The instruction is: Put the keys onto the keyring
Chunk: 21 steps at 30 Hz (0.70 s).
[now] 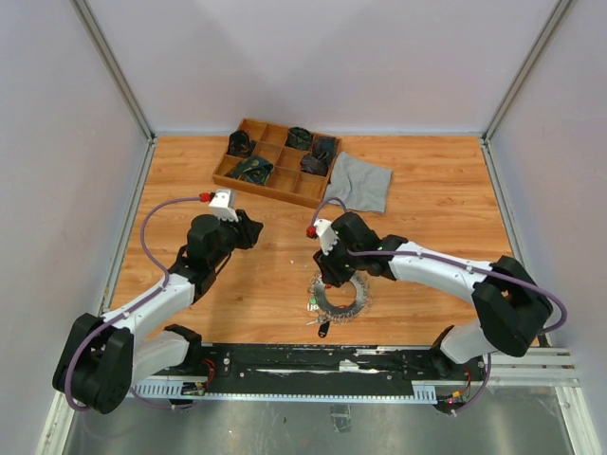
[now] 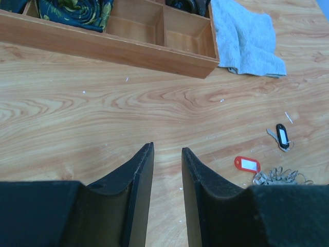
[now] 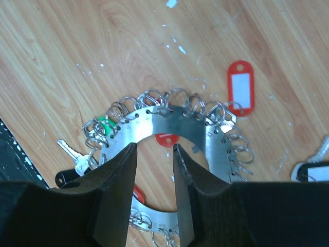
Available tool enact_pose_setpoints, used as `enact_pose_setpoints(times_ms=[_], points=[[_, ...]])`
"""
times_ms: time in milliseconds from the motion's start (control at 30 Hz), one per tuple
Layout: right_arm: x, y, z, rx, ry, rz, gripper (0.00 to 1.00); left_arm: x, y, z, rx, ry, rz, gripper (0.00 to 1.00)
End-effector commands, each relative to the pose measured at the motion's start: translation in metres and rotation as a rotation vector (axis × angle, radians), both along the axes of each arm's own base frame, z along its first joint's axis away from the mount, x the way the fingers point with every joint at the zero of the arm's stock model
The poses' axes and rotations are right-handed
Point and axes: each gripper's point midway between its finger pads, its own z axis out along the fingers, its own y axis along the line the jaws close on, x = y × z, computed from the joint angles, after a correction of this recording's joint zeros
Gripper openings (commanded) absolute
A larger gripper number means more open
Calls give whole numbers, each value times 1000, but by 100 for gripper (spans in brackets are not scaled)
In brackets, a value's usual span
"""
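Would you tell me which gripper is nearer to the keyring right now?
The right one. The right gripper sits directly above the keyring, fingers open over its metal band. The left gripper hangs off to its left over the wooden table, apart from it.

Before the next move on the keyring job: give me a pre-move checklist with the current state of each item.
1. Right pincer jaws apart, nothing between: ok.
2. Right pincer lined up above the keyring: ok. Touching the metal: cannot tell.
3. Left pincer jaws apart, empty, over bare wood: ok.
4. Key in hand to thread: not ok, neither pincer holds one.
5. Loose key available: ok, the black-tagged key lies apart from the keyring. Red tag at the rim, hooked on or loose: cannot tell.
6. Wooden tray and grey cloth well away from the keyring: ok.
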Motion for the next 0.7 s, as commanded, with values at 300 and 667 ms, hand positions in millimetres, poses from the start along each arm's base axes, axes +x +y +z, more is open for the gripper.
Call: enact_pose_setpoints(times_ms=[300, 667], points=[[-27, 56, -9, 30, 78, 249, 35, 1, 7, -3, 15, -6, 23, 34], [-31, 57, -28, -27, 119, 250, 29, 1, 7, -3, 16, -5, 24, 34]])
